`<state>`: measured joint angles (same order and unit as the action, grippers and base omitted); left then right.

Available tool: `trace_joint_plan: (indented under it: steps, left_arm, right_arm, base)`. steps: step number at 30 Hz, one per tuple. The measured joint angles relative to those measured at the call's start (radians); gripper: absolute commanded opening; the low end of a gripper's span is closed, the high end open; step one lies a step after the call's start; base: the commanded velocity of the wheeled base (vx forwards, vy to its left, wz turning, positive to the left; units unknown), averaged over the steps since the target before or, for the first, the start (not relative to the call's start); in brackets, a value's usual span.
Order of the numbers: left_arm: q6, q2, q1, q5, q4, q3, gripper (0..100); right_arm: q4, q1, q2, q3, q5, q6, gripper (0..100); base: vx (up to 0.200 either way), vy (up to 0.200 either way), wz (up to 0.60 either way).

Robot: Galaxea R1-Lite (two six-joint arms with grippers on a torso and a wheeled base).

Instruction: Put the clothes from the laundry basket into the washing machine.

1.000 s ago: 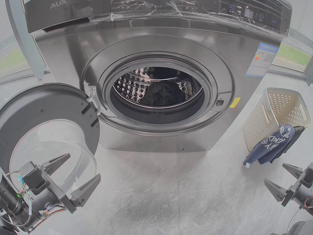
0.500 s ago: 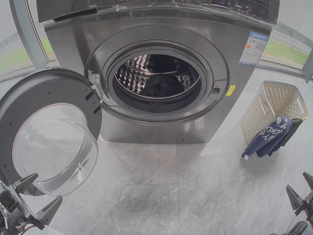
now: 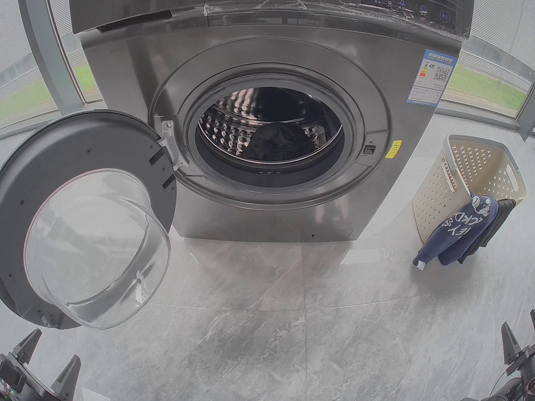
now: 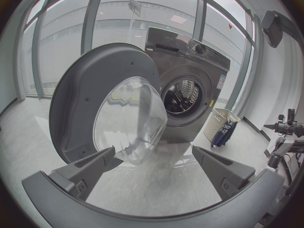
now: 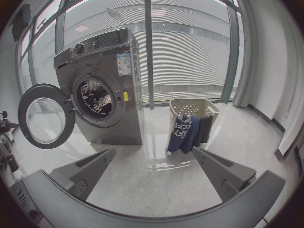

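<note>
Left tool and right tool sit low over the floor, both spread and empty, well apart from the washer. One dark garment lies in its drum; the door stands open. One basket stands right of the washer, mouth up. Two garments drape over its front rim: a blue shirt, hanging lengthwise down the wall, and a black garment beside it.

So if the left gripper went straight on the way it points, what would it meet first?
Most likely the clear glass bowl of the washing machine's open round grey door, just ahead of the left gripper and partly between its open fingers; depth is unclear.
</note>
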<state>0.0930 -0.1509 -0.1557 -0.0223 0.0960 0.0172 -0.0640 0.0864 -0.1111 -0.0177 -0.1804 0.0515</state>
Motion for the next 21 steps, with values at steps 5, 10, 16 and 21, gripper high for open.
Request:
trace_joint_plan:
  steps: [5, 10, 16, 21]
  left_arm:
    - [-0.009, 0.057, 0.092, -0.061, -0.017, 0.000, 100]
    - [-0.037, 0.100, 0.151, -0.057, -0.030, 0.000, 100]
    - [-0.087, 0.126, 0.159, 0.024, -0.127, 0.000, 100]
    - [-0.089, 0.136, 0.152, 0.003, -0.116, 0.000, 100]
  right_arm:
    - [0.037, -0.086, 0.047, 0.000, 0.095, -0.022, 100]
    - [0.061, -0.099, 0.080, 0.000, 0.150, -0.039, 100]
    - [0.067, -0.101, 0.092, 0.000, 0.151, -0.044, 100]
    - [0.065, -0.106, 0.093, 0.000, 0.151, -0.045, 100]
  base:
    - [0.000, -0.120, 0.00]
    - [0.000, 0.000, 0.00]
    - [0.000, 0.000, 0.00]
    - [0.000, 0.000, 0.00]
